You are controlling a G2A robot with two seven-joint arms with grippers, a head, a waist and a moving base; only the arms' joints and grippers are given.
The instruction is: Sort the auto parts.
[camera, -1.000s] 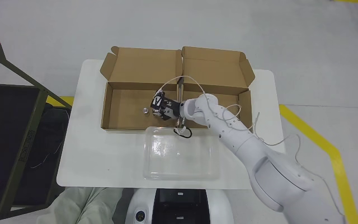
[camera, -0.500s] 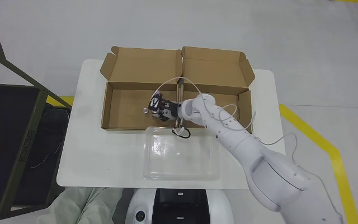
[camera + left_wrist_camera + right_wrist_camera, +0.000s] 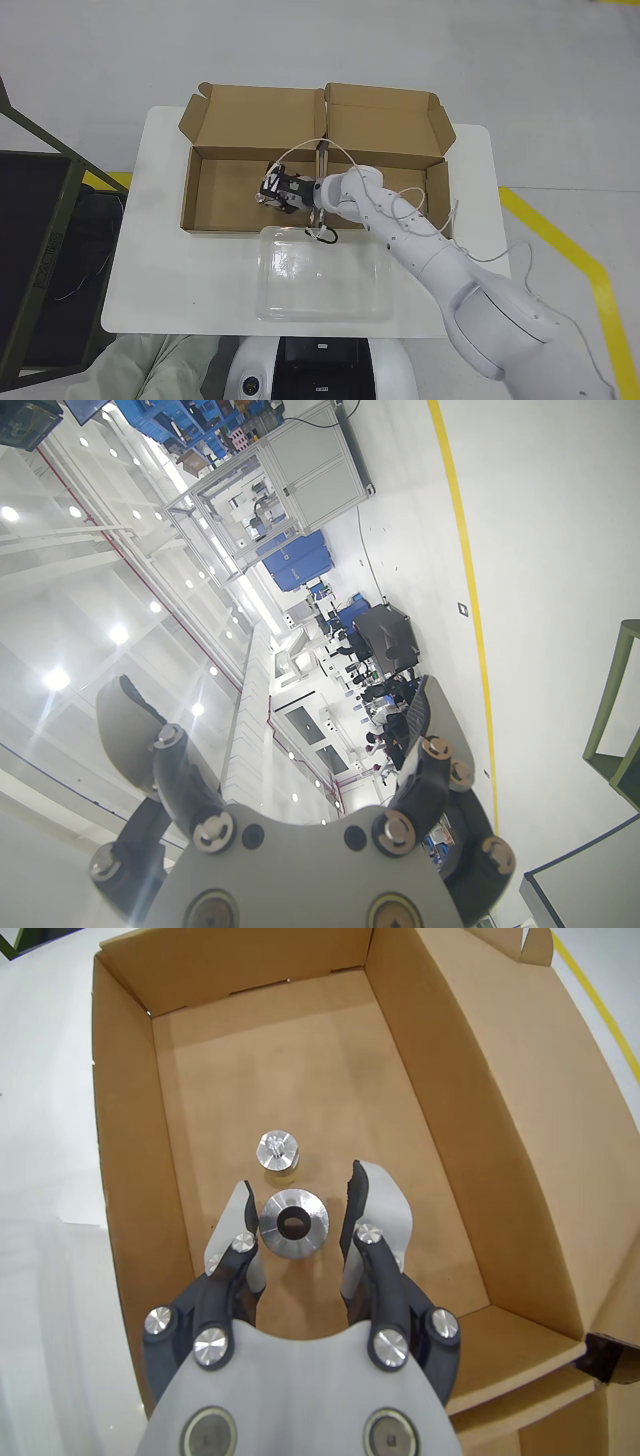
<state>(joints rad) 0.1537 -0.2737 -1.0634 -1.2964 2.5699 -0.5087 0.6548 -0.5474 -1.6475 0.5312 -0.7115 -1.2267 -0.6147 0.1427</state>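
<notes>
Your right jaws stand open astride the ring (image 3: 294, 1224) in the left box (image 3: 131, 1128), just right of the bolt (image 3: 277, 1151), seemingly so like parts sit together; your left jaws gape wide.

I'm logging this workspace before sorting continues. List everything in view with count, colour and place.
cardboard boxes: 2, brown, flaps open, side by side, on the table
ring-shaped metal part: 1, silver, on the floor of the left box, between the fingers of the right hand
hex-headed metal part: 1, silver, same box, just beyond the ring-shaped part
clear tray: 1, transparent, on the table between the boxes and the robot
table: 1, white, under boxes and tray
frame: 1, dark green, left of the table
right hand: 1, grey and black, open, inside the left box
left hand: 1, grey and black, open, pointed off at the room
</notes>
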